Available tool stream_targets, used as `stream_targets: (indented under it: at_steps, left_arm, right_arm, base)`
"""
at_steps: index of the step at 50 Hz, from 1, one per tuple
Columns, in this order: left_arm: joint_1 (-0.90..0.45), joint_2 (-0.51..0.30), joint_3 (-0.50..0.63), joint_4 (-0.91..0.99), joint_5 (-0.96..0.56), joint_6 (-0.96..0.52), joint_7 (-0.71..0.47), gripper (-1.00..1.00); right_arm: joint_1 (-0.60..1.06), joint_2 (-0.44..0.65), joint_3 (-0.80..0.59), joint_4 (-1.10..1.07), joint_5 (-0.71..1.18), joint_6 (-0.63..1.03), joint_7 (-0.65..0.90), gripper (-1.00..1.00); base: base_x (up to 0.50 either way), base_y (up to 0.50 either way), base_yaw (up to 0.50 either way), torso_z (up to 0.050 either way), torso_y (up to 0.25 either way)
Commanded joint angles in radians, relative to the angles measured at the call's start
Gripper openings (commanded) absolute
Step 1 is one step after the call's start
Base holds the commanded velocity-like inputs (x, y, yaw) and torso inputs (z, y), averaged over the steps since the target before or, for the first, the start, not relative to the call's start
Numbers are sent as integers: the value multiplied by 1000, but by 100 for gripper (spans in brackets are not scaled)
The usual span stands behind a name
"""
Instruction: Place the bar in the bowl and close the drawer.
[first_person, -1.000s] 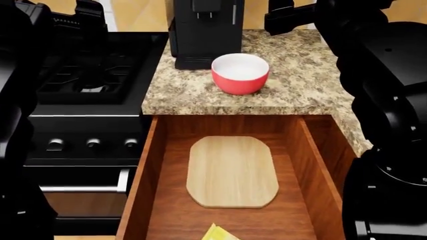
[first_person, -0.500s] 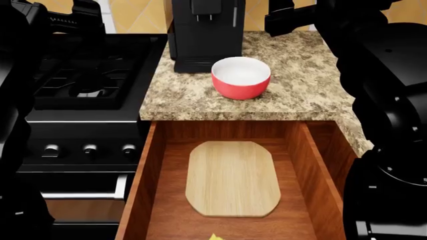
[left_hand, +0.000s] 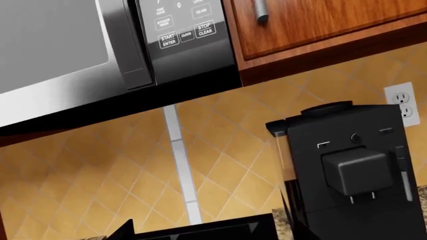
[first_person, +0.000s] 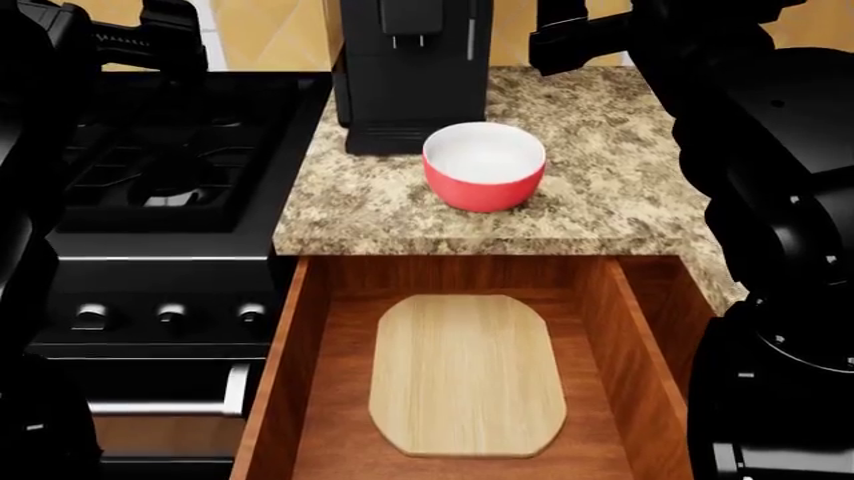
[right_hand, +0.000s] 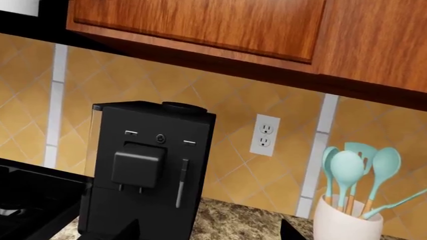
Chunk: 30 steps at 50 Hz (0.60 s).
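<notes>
nothing is done yet, as far as i can judge. the drawer (first_person: 320, 400) stands wide open below the granite table (first_person: 614, 190), and all i see inside it is the pale wooden board (first_person: 465, 375) lying flat on its floor. the bar is not visible in any view — i cannot say where it sits. the bowl (first_person: 483, 166) waits upright and empty on the table, just in front of the black coffee machine (first_person: 411, 70). so both steps are left: bar into bowl, then drawer shut.

both arms are held high at the edges of the head view, well above the table. the wrist cameras look out at the backsplash, the microwave (left_hand: 100, 45) and the utensil jar (right_hand: 347, 220) — neither pincer shows its fingers clearly, so i cannot tell whether either is open or closed.
</notes>
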Motion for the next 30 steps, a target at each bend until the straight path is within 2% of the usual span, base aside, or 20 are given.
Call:
stream_targets:
  at_steps: [1,15,26,30]
  left_arm:
    - [-1,0,-1,2,-2,0,-4,100]
    - [7,-2,-3,7,-5,0,-7,100]
    - [11,-3,-5,12,-10,-2,-8,100]
    - [8,-7,-5,17,-12,-9,-6,100]
  right_arm:
    - [2,1,-2,-1,6,3,4,100]
    - [-1,4,-15,-12,16,22,5,100]
    - [17,11,-154,-18,87,165,-80,100]
    - [39,-2,-189,-40,149,288,-125,100]
  base:
    - [94,0,0,0,0]
    - [52,0,0,0,0]
    - [0,0,0,0,0]
    - [0,0,0,0,0]
